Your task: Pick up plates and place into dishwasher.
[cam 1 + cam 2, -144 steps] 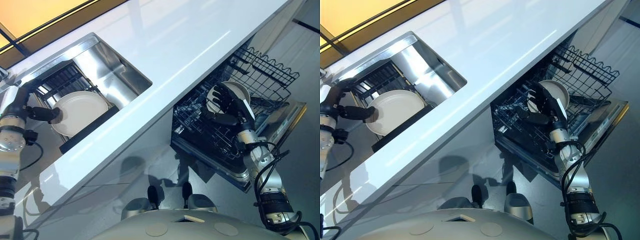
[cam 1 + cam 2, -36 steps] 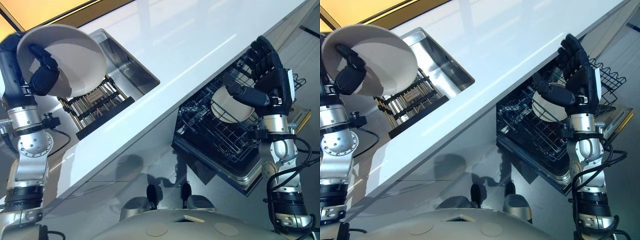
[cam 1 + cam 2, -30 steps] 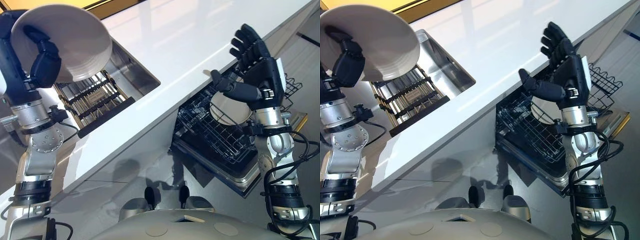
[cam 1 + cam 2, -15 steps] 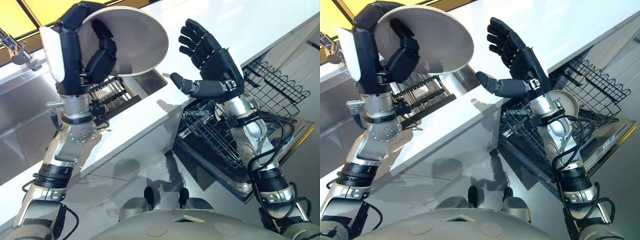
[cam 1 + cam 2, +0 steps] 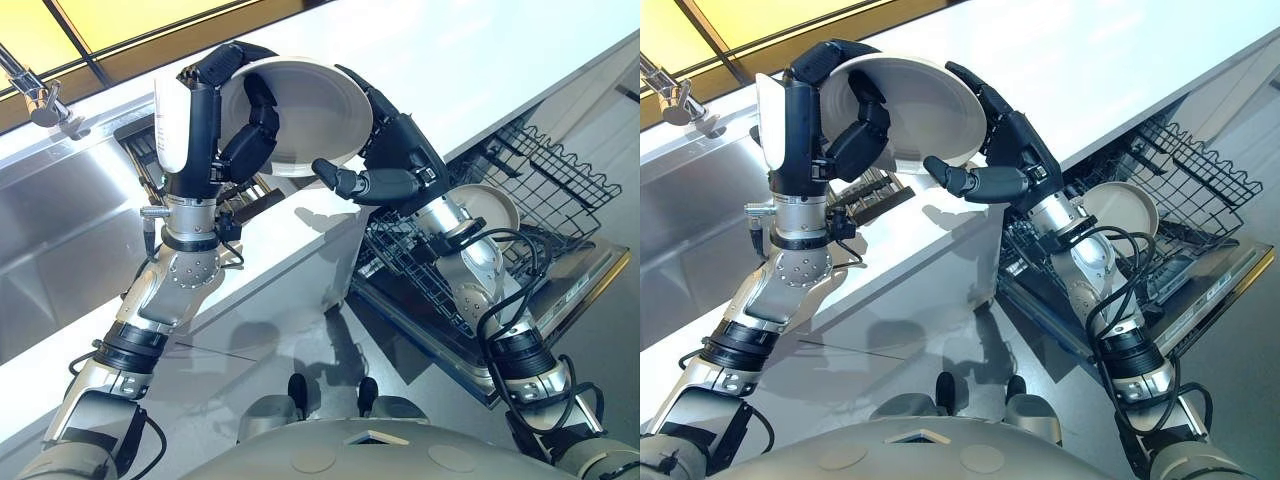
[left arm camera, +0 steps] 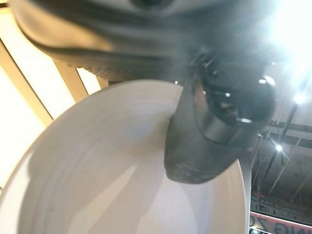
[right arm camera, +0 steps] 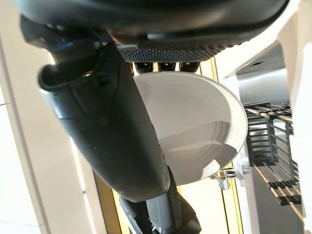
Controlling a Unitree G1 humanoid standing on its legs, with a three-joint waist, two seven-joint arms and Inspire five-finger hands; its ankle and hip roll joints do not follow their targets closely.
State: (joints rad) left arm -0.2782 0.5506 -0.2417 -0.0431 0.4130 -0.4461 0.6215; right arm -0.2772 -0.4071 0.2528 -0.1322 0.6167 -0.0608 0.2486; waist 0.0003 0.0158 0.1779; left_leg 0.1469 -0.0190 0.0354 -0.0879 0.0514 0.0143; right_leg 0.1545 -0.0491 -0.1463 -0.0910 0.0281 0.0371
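Plate changes hands above the counter

Plate held high over the white counter: your left hand grips it, thumb curled inside the bowl-like face and fingers wrapped round the back rim. Half a second ago your right hand hung apart from the dish with fingers spread; now you have brought it in against the far side, its fingers going behind the rim out of sight and its thumb reaching beneath the lower edge. You cannot tell whether those fingers have closed on the plate. The right wrist view shows the thumb lying along the dish's edge.

A second plate stands in the open dishwasher, lodged in the lower wire rack, well apart from both hands. At your left the sink and its dark drying rack sit behind your left arm, with the faucet at the counter's far edge.
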